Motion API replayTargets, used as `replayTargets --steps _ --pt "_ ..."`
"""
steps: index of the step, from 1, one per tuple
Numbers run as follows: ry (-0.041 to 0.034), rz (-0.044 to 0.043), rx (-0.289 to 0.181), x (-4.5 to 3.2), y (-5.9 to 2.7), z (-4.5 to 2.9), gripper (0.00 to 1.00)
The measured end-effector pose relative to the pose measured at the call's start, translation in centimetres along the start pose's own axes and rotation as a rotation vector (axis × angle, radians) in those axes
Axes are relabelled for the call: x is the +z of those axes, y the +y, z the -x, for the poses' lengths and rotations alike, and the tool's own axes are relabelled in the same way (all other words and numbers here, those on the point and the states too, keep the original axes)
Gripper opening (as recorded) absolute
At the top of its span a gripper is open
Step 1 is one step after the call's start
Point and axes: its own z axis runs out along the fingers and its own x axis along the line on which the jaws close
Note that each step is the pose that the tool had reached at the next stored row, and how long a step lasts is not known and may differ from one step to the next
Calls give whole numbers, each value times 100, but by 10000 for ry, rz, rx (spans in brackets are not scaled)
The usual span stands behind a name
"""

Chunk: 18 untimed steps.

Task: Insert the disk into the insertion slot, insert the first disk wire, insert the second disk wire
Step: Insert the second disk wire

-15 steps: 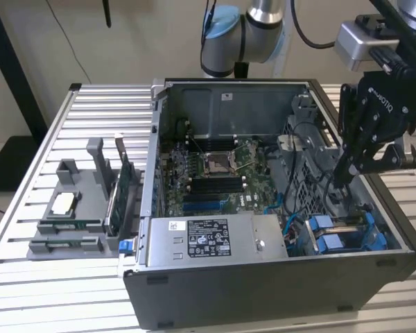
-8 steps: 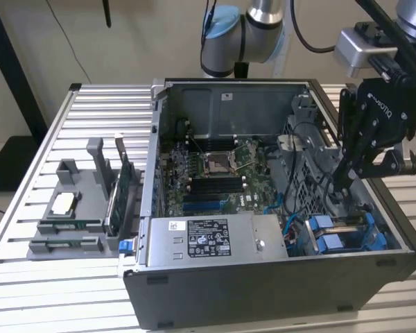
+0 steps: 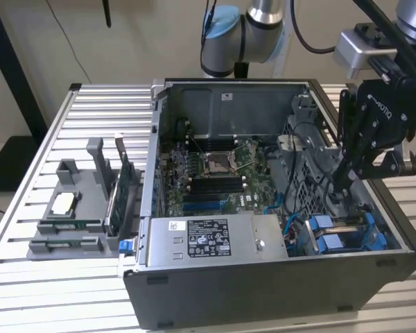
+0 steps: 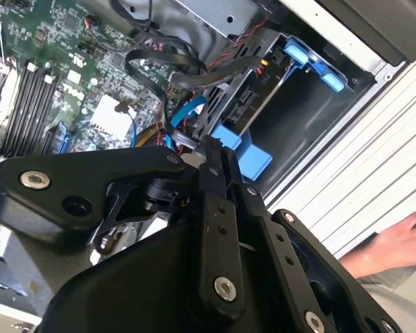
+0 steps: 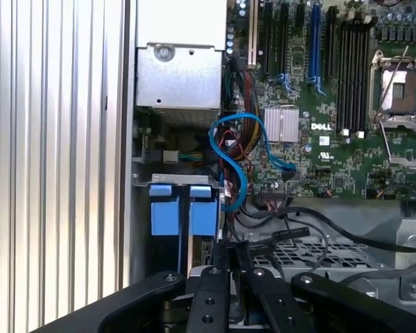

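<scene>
The disk lies in the insertion slot at the case's front corner on the exterior view's right. Its blue carrier shows as tabs in the first wrist view. My gripper reaches down into the case just behind the disk. Its fingers stand close together, shut at the black wires by the disk. A blue disk wire loops back to the motherboard. A bundle of black and red wires runs to the same end of the disk.
The open computer case stands on a slatted metal table. A grey labelled power supply box sits at its front. A grey parts holder is at the exterior view's left. A person's hand rests on the table beside the case.
</scene>
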Motion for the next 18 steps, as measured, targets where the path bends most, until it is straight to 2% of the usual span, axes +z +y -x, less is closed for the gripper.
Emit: replayTargets --steps 12,18 --pt "1 0 -1 30 -13 -31 16" --pt "-48 -1 -1 61 -32 -83 16"
